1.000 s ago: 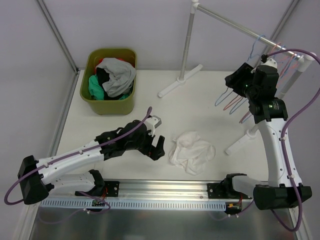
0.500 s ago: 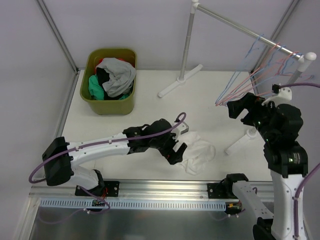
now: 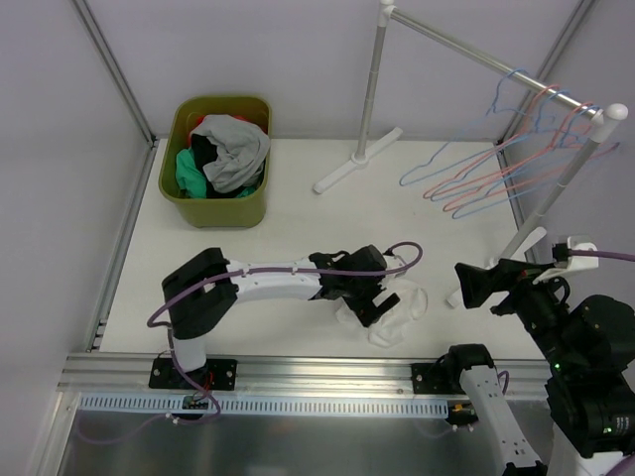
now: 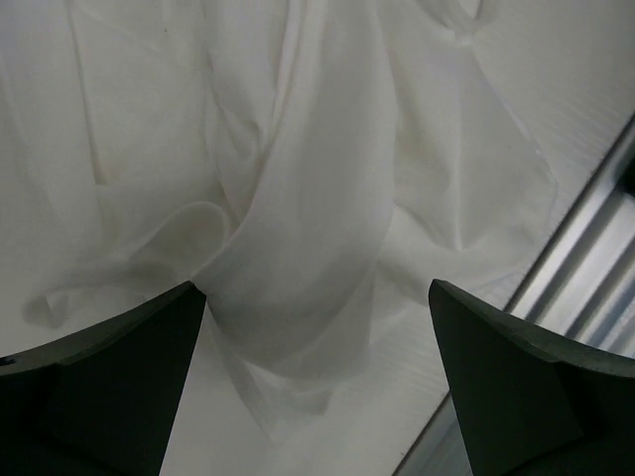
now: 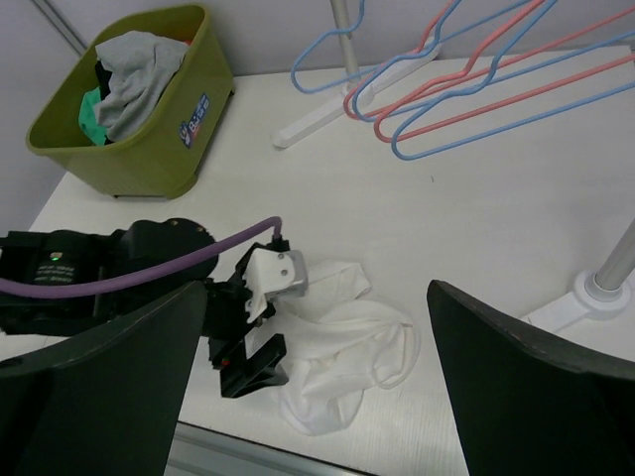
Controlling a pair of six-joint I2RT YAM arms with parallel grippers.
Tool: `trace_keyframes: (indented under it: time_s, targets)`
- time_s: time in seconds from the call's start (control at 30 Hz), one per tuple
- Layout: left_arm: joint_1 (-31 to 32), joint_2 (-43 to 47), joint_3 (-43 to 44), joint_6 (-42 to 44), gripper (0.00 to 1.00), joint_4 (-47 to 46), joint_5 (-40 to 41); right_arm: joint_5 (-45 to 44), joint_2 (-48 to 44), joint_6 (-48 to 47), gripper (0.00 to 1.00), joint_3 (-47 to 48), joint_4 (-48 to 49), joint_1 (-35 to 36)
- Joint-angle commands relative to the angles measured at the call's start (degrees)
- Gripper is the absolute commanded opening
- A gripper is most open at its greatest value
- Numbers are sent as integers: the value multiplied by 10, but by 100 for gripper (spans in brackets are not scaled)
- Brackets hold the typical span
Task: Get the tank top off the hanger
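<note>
1. The white table (image 3: 298, 233) carries everything. A garment rack (image 3: 456, 48) crosses its far right corner, and its pink and blue hangers (image 3: 496, 169) all look bare.
2. At the far left stands a green bin (image 3: 215, 213), heaped with crumpled clothes (image 3: 233, 149) in grey, black and teal.
3. The white tank top (image 3: 409, 300) lies crumpled on the table near the front edge, at the middle. It is off any hanger, so the removal looks done to me. It has no clear long axis.
4. The left gripper (image 3: 371, 309) is directly over the garment's left part, jaws spread wide, with folds lying between its fingers (image 4: 109, 377). Nothing is pinched.
5. The right gripper (image 3: 466, 286) hangs to the right of the top, apart from it, jaws wide and empty. The left arm is plainly nearer.
</note>
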State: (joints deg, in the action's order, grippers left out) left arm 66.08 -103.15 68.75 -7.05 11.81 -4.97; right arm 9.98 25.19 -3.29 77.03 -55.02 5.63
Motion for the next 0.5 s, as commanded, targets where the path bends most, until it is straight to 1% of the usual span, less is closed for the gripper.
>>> trace_keyframes:
  time_s: [0.0, 0.03, 0.2, 0.3, 0.33, 0.37, 0.4, 0.43, 0.47]
  targets:
    - [11, -41, 59, 9, 99, -16, 71, 31, 4, -17, 99, 12, -22, 5]
    - [14, -66, 66, 5, 99, -18, 80, 36, 4, -17, 99, 12, -22, 6]
    - [36, -133, 98, 3, 99, -24, 116, 54, -3, -19, 99, 4, -21, 8]
    - [54, -164, 97, -1, 99, -23, 128, 60, -9, -21, 100, 0, -21, 9]
    - [62, -171, 94, -7, 99, -23, 146, 62, -12, -22, 100, 1, -22, 9]
    - [65, -173, 83, -12, 96, -23, 152, 63, -14, -23, 100, 1, -22, 9]
    - [68, -173, 76, -30, 88, -23, 163, 64, -17, -23, 99, 2, -22, 9]
    - [70, -161, 68, -39, 38, -23, 181, 63, -19, -24, 100, 3, -21, 9]
    - [70, -151, 48, -52, 12, -23, 195, 62, -22, -24, 99, 4, -20, 9]
